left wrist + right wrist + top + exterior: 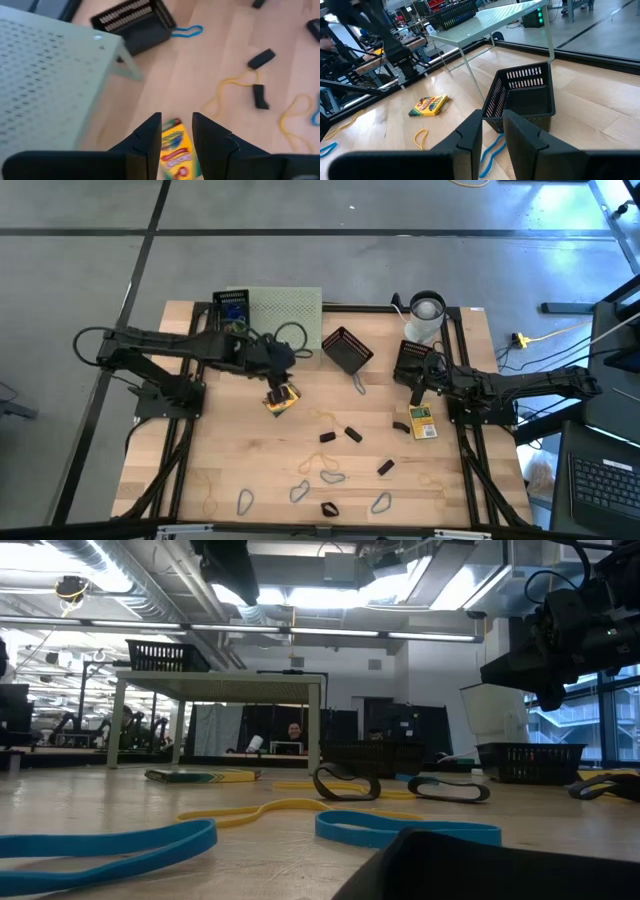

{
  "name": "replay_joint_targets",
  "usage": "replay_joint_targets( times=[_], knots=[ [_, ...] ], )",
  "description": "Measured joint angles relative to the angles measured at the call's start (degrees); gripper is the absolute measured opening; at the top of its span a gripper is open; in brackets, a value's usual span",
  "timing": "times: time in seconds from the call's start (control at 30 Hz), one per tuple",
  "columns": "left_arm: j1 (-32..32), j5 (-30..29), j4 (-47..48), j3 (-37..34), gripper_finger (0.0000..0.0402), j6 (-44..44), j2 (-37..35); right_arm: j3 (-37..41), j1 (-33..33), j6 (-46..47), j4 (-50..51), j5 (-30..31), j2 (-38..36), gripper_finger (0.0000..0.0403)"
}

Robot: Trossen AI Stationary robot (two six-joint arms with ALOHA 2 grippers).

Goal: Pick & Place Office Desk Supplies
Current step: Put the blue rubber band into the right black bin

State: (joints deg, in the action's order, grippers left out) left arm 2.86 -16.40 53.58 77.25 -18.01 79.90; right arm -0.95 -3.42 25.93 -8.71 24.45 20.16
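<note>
A yellow-green crayon box [284, 401] [429, 105] lies flat on the wooden table near its middle. My left gripper [176, 117] hangs well above it, slanting down. Its fingers are open by a narrow gap, and the box [175, 147] shows through that gap far below. A second crayon box [424, 423] lies at the right. My right gripper [492, 114] waits beside it, nearly level and open by a narrow gap, facing a black basket [522, 95]. Black rubber bands, blue rubber bands [245, 500], tan rubber bands [212, 502] and coloured loops [100, 840] lie toward the near edge.
The pale green perforated stand [285, 315] stands at the far side, with a black basket [231, 307] on it. Another basket [347, 350] sits on the table to its right, and a third [413, 358] by the right arm. A white desk lamp stands far right.
</note>
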Motion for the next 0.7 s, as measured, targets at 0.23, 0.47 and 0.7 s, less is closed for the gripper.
replay_joint_targets(
  times=[0.23, 0.47, 0.7],
  knots=[
    [5.1, -8.4, 0.3, 0.0, 0.0102, -3.8, 6.2, 0.0, 0.0, 0.0, 0.0, 0.0, 0.0, 0.0082],
    [7.8, -9.5, 0.4, 0.0, 0.0102, 8.8, 12.9, 0.0, 0.0, 0.0, 0.0, 0.2, 0.0, 0.0082],
    [9.1, -9.6, 0.7, 0.0, 0.0102, 10.4, 19.2, 0.0, 0.0, 0.0, 0.0, 0.2, 0.0, 0.0082]
  ],
)
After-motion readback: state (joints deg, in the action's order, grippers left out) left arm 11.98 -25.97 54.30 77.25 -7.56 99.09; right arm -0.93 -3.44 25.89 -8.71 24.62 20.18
